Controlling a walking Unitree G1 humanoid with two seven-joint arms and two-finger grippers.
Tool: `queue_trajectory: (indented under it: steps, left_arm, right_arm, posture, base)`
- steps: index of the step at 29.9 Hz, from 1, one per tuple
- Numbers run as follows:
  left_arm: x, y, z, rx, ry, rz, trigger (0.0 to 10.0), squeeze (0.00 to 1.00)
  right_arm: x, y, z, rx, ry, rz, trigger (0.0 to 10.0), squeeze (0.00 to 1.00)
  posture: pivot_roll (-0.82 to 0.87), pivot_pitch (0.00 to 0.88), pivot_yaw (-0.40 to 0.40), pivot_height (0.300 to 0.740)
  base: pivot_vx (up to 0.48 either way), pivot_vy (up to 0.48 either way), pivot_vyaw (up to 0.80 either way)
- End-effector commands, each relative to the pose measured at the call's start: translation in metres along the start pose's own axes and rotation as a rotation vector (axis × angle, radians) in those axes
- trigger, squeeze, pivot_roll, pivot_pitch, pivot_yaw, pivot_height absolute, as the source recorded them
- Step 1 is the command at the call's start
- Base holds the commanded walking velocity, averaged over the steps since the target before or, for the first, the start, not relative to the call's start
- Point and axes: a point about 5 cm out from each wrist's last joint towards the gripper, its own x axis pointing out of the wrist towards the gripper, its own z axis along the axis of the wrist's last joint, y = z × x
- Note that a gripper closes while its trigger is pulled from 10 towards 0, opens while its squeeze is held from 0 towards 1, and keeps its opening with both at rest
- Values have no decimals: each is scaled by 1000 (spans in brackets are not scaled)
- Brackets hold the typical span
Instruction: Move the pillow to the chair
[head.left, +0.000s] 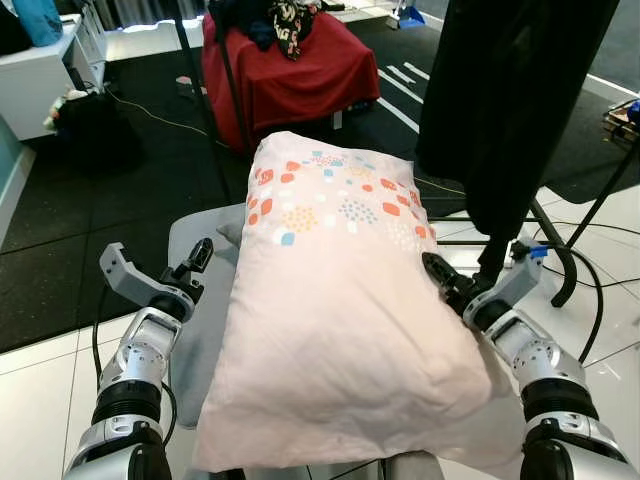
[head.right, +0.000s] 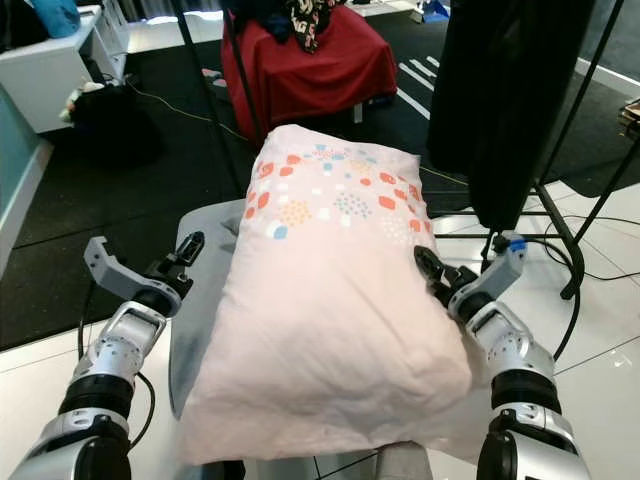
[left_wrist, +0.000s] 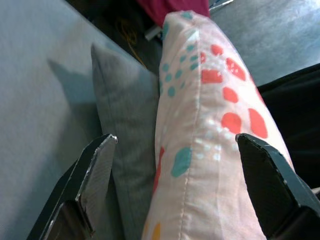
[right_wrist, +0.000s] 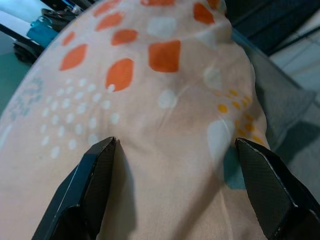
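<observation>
A pale pink pillow (head.left: 330, 300) with orange, blue and white dots at its far end lies lengthwise on a grey padded seat (head.left: 195, 235) right in front of me. My left gripper (head.left: 197, 266) is open at the pillow's left side. In the left wrist view its fingers (left_wrist: 97, 165) straddle the pillow's side seam (left_wrist: 200, 150) and a grey cushion (left_wrist: 127, 115) tucked beside it. My right gripper (head.left: 443, 278) is open against the pillow's right side. The right wrist view has its fingertips (right_wrist: 102, 160) spread wide on the dotted fabric (right_wrist: 165, 115).
A chair draped in red cloth (head.left: 300, 65) with clothes on it stands behind on the black carpet. A black garment on a stand (head.left: 510, 100) hangs close at the right, its legs (head.left: 560, 260) and cables on the white tiles. A white cabinet (head.left: 35, 85) and black bag (head.left: 85, 125) are far left.
</observation>
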Motion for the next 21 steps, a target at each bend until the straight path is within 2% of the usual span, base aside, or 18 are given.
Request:
queue_trajectory:
  steps: [1, 5, 9, 10, 12, 13, 14, 16, 21]
  left_arm:
    - [0, -1, -12, -48, 49, -12, 10000, 0]
    - [0, -7, -30, -60, 171, -77, 10000, 0]
    - [0, -10, -35, -68, 208, -111, 10000, 0]
    - [-2, -16, -39, -89, 246, -165, 10000, 0]
    - [-2, -16, -39, -89, 246, -165, 10000, 0]
    - [-3, -21, -43, -110, 282, -221, 10000, 0]
    - [-3, -21, -43, -110, 282, -221, 10000, 0]
    - [-6, -29, -47, -126, 341, -299, 10000, 0]
    - [-8, -32, -50, -124, 373, -330, 10000, 0]
  right_arm:
    - [3, 4, -12, 30, 51, 18, 10000, 0]
    - [7, 20, -11, 39, 63, 95, 10000, 0]
    - [9, 24, -9, 40, 60, 109, 10000, 0]
    - [10, 27, -7, 41, 56, 123, 10000, 0]
    - [10, 27, -7, 41, 56, 123, 10000, 0]
    - [10, 30, -6, 41, 57, 135, 10000, 0]
    - [10, 30, -6, 41, 57, 135, 10000, 0]
    - [11, 33, -5, 24, 86, 148, 10000, 0]
    - [12, 33, -9, 0, 136, 131, 10000, 0]
  posture:
    - [-206, 153, 54, 540]
    - [-203, 154, 53, 540]
    - [-202, 154, 54, 540]
    - [-202, 154, 53, 540]
    - [-202, 154, 53, 540]
    - [-204, 153, 54, 540]
    - [-204, 153, 54, 540]
    - [-205, 153, 54, 540]
    - [-205, 153, 52, 540]
  base:
    - [0, 0, 0]
    - [0, 0, 0]
    - [0, 0, 0]
    - [0, 0, 0]
    - [0, 0, 0]
    - [0, 0, 0]
    - [0, 0, 0]
    - [0, 0, 0]
    - [0, 0, 0]
